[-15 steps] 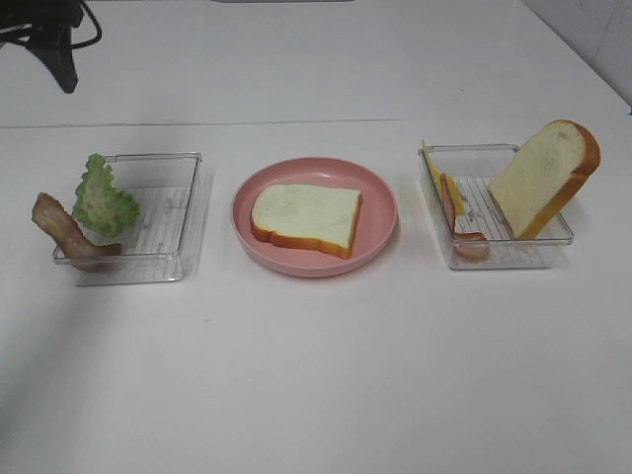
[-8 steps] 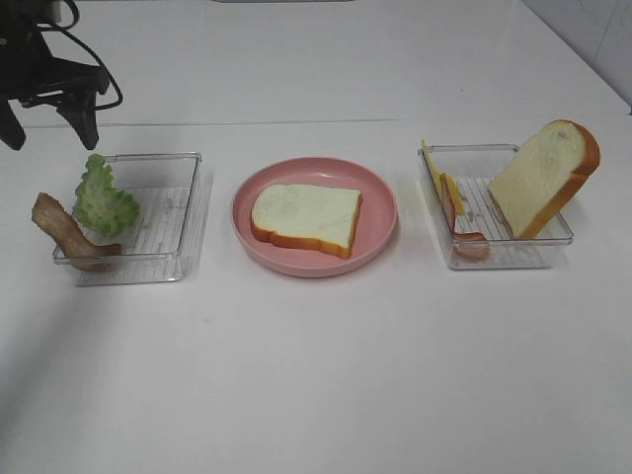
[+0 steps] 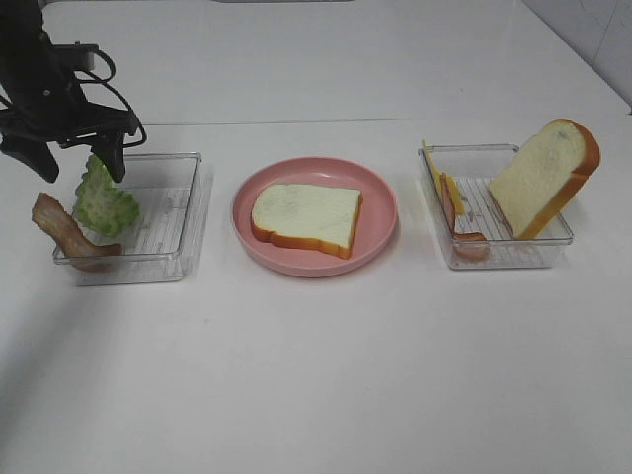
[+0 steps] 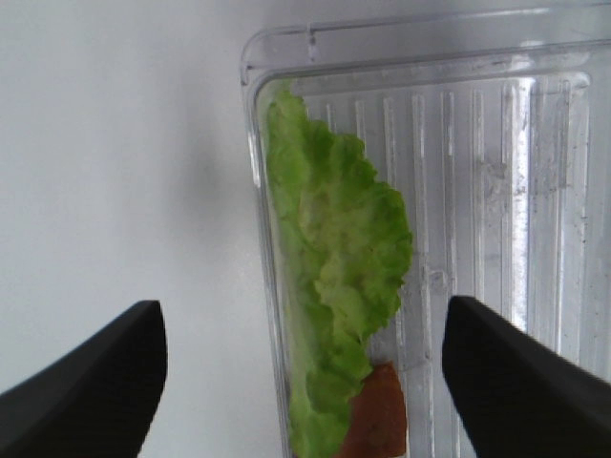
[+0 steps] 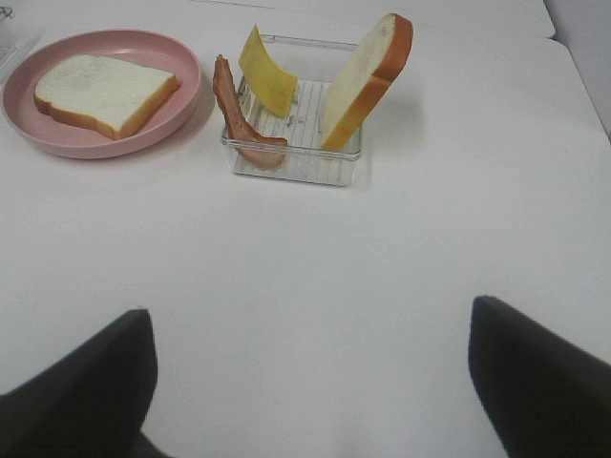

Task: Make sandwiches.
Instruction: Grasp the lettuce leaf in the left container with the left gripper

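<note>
While it hangs over the left tray's far corner, your left end effector (image 3: 79,173): jaws spread wide, gripping nothing; one finger is over the bare bench (image 3: 316,375), the other over the tray, with the lettuce below and between them.
Left bacon strip (image 3: 64,229): brown and wavy, draped over the tray's outer wall, one end out over the bench and the other inside.
Lettuce (image 3: 107,202): ruffled green leaf on edge inside the left tray (image 3: 183,212), leaning along that same outer wall, just beside the bacon's inner end.
Pink plate (image 3: 380,212): round, mid-bench, between the two trays.
Bread slice (image 3: 304,215): white with an orange-brown crust, lying flat on the plate.
Right tray (image 3: 513,255): clear and ribbed, holding three pieces.
Cheese (image 5: 265,84): yellow square, propped on edge at the tray's plate-side wall.
Right bacon strip (image 5: 232,107): reddish-brown, leaning at that same wall next to the cheese.
Second bread slice (image 3: 538,178): same colours, standing tilted against the tray's outer corner.
Right end effector (image 5: 310,315): jaws wide apart, empty, over bare bench well short of the right tray.
Change from a second ago: your left arm was only a dark shape in the far-left corner and has since come down over the lettuce; you will find all the food, both trays and the plate where they were.
</note>
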Tool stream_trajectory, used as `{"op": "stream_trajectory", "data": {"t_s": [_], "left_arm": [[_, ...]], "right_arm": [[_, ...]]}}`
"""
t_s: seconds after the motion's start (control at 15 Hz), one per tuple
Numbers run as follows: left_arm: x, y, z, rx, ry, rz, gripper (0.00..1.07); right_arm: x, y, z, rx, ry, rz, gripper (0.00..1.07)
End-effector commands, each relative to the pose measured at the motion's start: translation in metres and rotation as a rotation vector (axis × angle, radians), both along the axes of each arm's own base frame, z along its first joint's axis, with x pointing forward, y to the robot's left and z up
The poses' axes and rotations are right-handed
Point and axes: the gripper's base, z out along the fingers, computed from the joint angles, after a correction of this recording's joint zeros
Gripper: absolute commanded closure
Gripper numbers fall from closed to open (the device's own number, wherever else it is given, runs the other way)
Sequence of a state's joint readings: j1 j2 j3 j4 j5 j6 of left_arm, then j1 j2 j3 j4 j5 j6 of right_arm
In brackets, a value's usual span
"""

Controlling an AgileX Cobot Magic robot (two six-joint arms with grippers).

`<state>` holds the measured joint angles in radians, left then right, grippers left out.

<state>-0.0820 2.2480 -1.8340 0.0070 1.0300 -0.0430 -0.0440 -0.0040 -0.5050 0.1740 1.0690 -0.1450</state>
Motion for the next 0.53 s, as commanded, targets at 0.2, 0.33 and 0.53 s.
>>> {"op": "stream_trajectory", "data": {"t_s": [0.2, 0.33, 0.53], "left_arm": [[0.0026, -0.0022, -0.0041, -0.008, -0.024, -0.003, 0.49], [0.0027, -0.0022, -0.0109, -0.007, -0.005, -0.003, 0.50], [0.0028, -0.0015, -0.0109, 0.002, -0.006, -0.006, 0.60]], "right_arm": [[-0.0024, 0.0002, -0.0003, -0.008, -0.025, 0.001, 0.28], [-0.0024, 0.0002, -0.0003, -0.008, -0.025, 0.001, 0.28], [-0.0024, 0.0002, -0.0003, -0.008, -0.025, 0.001, 0.28]]}}
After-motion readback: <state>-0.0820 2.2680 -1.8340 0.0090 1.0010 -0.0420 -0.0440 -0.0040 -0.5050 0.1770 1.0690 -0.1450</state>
